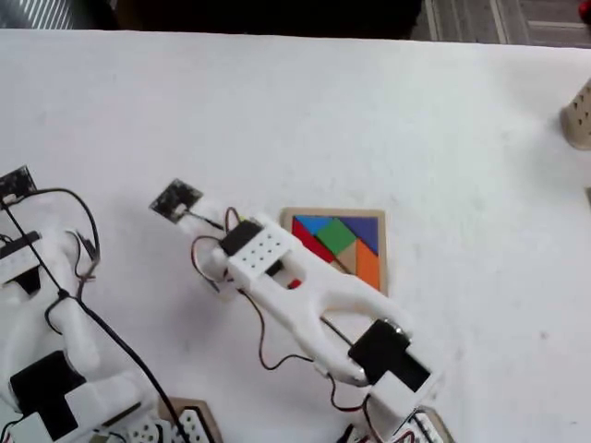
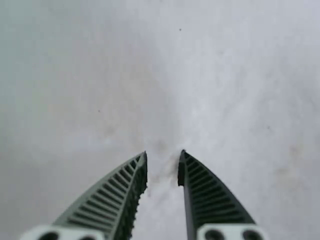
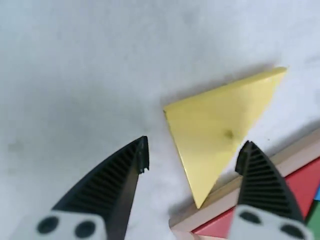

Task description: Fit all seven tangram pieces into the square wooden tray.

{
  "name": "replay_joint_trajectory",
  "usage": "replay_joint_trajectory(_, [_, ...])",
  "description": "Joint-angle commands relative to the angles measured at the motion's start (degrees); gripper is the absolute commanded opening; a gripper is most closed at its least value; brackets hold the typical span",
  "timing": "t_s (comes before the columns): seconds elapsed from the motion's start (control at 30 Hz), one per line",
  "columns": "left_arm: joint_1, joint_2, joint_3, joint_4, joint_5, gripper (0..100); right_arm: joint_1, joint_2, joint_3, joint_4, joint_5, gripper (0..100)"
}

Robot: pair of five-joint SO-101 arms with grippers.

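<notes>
The square wooden tray (image 1: 380, 249) lies mid-table and holds red, blue, green, purple and orange pieces. A yellow triangle (image 3: 220, 125) lies flat on the white table just outside the tray's rim (image 3: 280, 160), one tip close to the rim. My right gripper (image 3: 195, 152) is open and hovers over the triangle, one finger on either side of it, not gripping it. In the high view the right arm (image 1: 314, 295) runs from the near edge to the tray's left side. The left arm (image 1: 55, 378) sits at the near left, its gripper (image 2: 162, 162) slightly open over bare table with nothing between the fingers.
A small wrist camera (image 1: 175, 200) with wires is mounted on the right arm, another (image 1: 14, 185) on the left arm. A perforated wooden block (image 1: 580, 115) stands at the far right. Cables loop around both arm bases.
</notes>
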Motion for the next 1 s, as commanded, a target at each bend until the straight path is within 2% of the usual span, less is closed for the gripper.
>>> replay_joint_trajectory(0.0, [0.92,-2.24,-0.18,-1.14,0.26,13,-0.48,0.04,2.11,-4.26,-0.44,28.7])
replay_joint_trajectory(0.2, [1.54,-2.24,-0.18,-1.05,0.26,13,-0.92,1.71,0.26,-3.21,-0.35,28.7])
replay_joint_trajectory(0.37, [1.54,-2.24,-0.18,-1.05,-3.08,13,-0.92,3.91,-2.29,-1.27,-0.18,28.6])
replay_joint_trajectory(0.53, [1.54,-2.33,0.35,-1.23,-3.08,13,-0.48,5.58,-4.92,0.04,0.00,21.4])
replay_joint_trajectory(0.63, [1.54,-2.33,0.35,-1.23,-3.16,13,2.77,3.65,-6.15,0.40,0.00,19.1])
replay_joint_trajectory(0.73, [1.54,-2.33,0.35,-1.23,-3.16,13,3.74,-1.98,-6.07,2.68,0.00,19.1])
replay_joint_trajectory(0.83, [1.54,-2.33,0.35,-1.23,-3.16,13,1.19,-7.16,-2.73,2.68,0.00,19.6])
replay_joint_trajectory(0.97, [1.54,-2.33,0.26,-1.23,-3.16,13,-1.89,-9.36,3.60,-2.86,0.00,28.6])
